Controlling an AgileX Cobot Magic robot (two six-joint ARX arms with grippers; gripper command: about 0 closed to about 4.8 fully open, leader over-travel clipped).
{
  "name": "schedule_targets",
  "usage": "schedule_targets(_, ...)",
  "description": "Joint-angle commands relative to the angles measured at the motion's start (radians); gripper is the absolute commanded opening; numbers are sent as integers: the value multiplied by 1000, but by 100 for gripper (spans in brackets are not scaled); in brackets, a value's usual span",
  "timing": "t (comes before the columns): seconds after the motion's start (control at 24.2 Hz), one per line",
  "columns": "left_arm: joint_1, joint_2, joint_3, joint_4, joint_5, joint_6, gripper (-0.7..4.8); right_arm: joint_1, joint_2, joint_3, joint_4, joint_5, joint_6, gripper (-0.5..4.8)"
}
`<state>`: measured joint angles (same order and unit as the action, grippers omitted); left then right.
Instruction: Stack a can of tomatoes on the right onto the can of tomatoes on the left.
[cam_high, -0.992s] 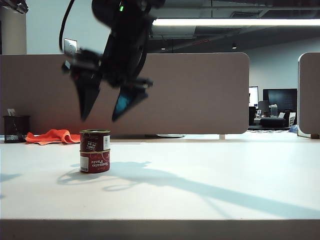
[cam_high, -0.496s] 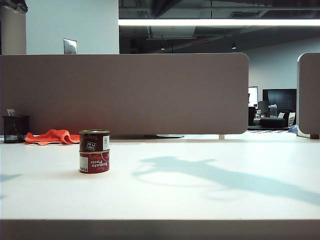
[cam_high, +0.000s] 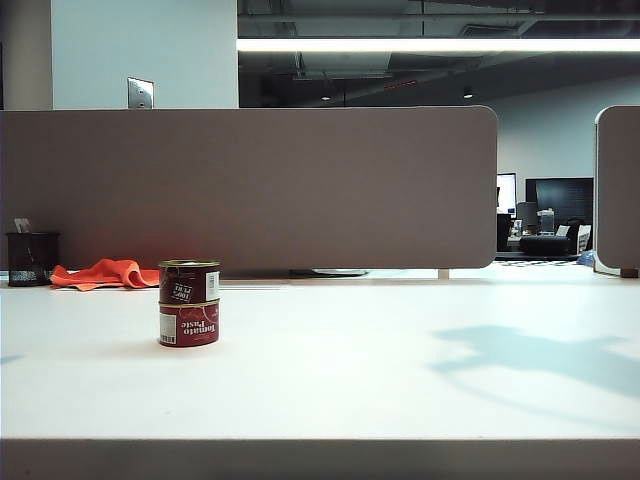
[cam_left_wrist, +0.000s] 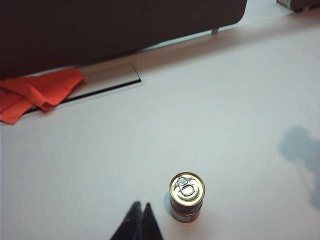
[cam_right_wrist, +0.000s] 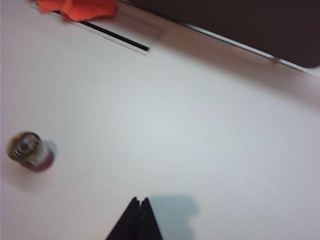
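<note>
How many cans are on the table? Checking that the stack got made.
2: one can stands on the table, left of the middle; the other can sits squarely on top of it. None seems hidden.

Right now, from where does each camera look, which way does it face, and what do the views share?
Exterior view: sits low at the table edge, faces the grey divider; sees the stacked cans; no arm shows.
Left wrist view: on the left arm, looks down at the cans' top; the shut left gripper shows.
Right wrist view: on the right arm, looks down from farther off; the shut right gripper shows.
Shared: all three see the cans and the orange cloth.
</note>
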<state>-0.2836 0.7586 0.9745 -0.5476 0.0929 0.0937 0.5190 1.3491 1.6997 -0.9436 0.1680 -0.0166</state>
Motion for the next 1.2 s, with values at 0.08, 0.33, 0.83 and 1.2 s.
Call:
schedule_targets(0.08,-5,-75,-29,0,-3,-2,-6,0,-154,-124,6,78,-11,-3)
schedule_targets(0.33,-5,-262,-142,-27,-3,-18,-6,0,-424,-329,13,136,-9,-3)
schedule_targets(0.83,-4,-408,-395,55,-3,-54,-6,0,-872,-871,174,241,10,-1)
schedule_targets(1.2,-3,-409,-629,312,-3,-54,-6,0,-973,-1232,711,192,35,-1)
